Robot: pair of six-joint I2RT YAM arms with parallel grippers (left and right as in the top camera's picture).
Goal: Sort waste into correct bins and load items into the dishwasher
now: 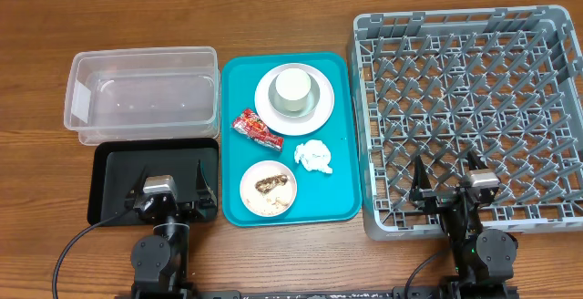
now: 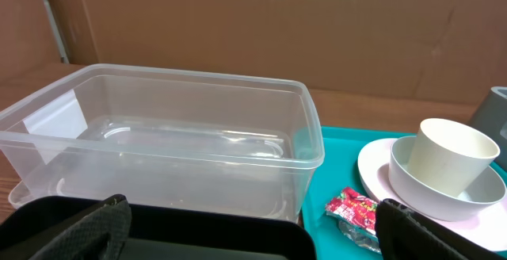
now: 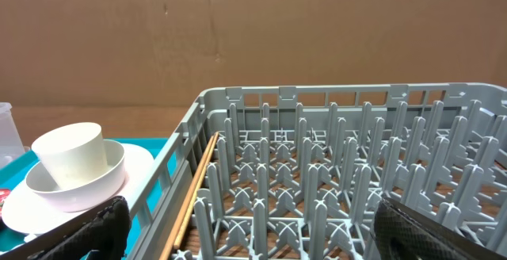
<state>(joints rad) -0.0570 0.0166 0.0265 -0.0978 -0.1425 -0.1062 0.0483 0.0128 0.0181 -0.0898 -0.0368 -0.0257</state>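
Status: nothing sorted yet, only a pair of chopsticks in the rack.

Left gripper (image 1: 173, 190) is fully open and empty, over the black tray (image 1: 114, 167). Right gripper (image 1: 446, 185) is fully open and empty, over the near edge of the grey dish rack (image 1: 474, 98).

All other waste and dishware sit on the teal serving tray (image 1: 339, 135), between the bins and the rack.

Likely first step: left arm takes the red snack wrapper (image 1: 258, 128).
- Come straight down and pinch across its narrow width.
- Stay clear of the plate (image 1: 264, 108) just beside it.
- Which bin suits it, I cannot tell.

Count:
- Plate: 1.
- Bowls: 2, one stacked bowl (image 1: 312, 105) on the plate and one scrap bowl (image 1: 248, 190) holding rice scraps (image 1: 273, 186).
- Cup (image 1: 293, 87): 1, standing in the stacked bowl.
- Wrapper: 1.
- Crumpled napkin (image 1: 314, 155): 1.
- Bins: 2, the clear tub (image 1: 141, 94) and the black tray.
- Chopsticks: 1 pair, in the rack.
- Rack: 1.
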